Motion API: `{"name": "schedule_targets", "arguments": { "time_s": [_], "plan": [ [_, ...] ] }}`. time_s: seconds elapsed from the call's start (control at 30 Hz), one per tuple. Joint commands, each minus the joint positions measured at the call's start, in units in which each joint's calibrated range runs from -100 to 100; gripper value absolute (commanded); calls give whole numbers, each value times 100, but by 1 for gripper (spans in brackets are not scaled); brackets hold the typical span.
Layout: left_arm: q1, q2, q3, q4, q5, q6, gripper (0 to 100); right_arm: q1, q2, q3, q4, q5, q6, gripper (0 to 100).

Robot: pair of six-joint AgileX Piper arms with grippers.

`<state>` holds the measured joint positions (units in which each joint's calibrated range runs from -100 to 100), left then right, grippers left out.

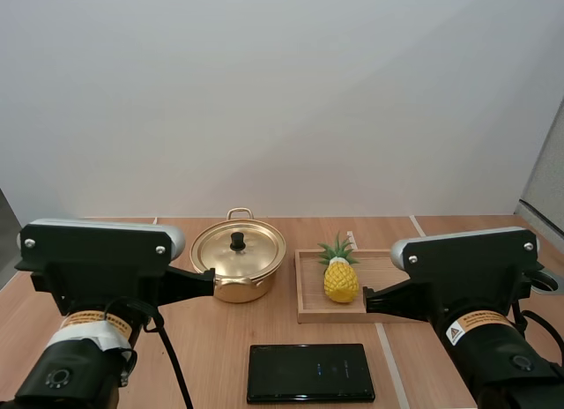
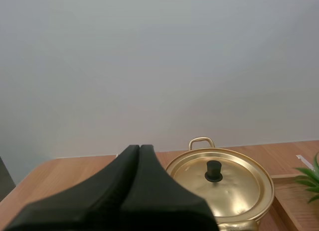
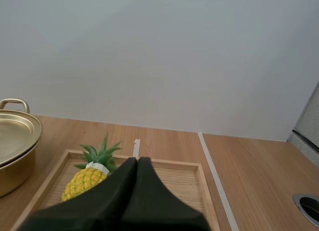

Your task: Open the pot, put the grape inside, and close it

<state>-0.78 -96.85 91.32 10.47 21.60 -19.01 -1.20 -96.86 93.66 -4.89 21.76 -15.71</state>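
- Left hand (image 2: 140, 147) is clenched on nothing, its two black fingers pressed flat together into one dark wedge. It hangs above the tabletop (image 1: 211, 356), with its tip close to the near left side of the pot (image 1: 240, 290).
- Right hand (image 3: 138, 160) is clenched and empty in the same way, fingers closed against each other. Its tip is at the near edge of the wooden tray (image 1: 388, 266), just beside the pineapple (image 1: 340, 281).
- From where I stand, the gold pot sits on the tabletop to the left of the tray. The two are close together with a thin strip of wood showing between them.
- Its lid (image 1: 257, 250) is on and sits level, with a black knob (image 1: 237, 241) upright at the centre. A loop handle shows at the far rim.
- Fruit on the tray is a yellow pineapple with a green crown. It rests in the left part of the tray, crown toward the far edge.
- Nearer the arms, a flat black slab (image 1: 310, 372) lies on the tabletop between them, well apart from both the pot and the tray.
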Motion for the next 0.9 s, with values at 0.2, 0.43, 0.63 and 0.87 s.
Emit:
{"name": "schedule_targets", "arguments": {
  "time_s": [0.2, 0.43, 0.63, 0.87],
  "plan": [
    [4, -40, 868, 183, -600, 57, 0, 7, -9, 148, -103, -137, -33, 0],
    [4, -40, 868, 50, 165, 47, 0, 7, -9, 148, 185, 1348, -4, 0],
    [4, -40, 868, 50, 615, 47, 0, 7, -9, 165, 410, 1348, -4, 0],
    [4, -40, 868, 50, 615, 47, 0, 7, -9, 634, 306, 705, -4, 0]
  ]
}}
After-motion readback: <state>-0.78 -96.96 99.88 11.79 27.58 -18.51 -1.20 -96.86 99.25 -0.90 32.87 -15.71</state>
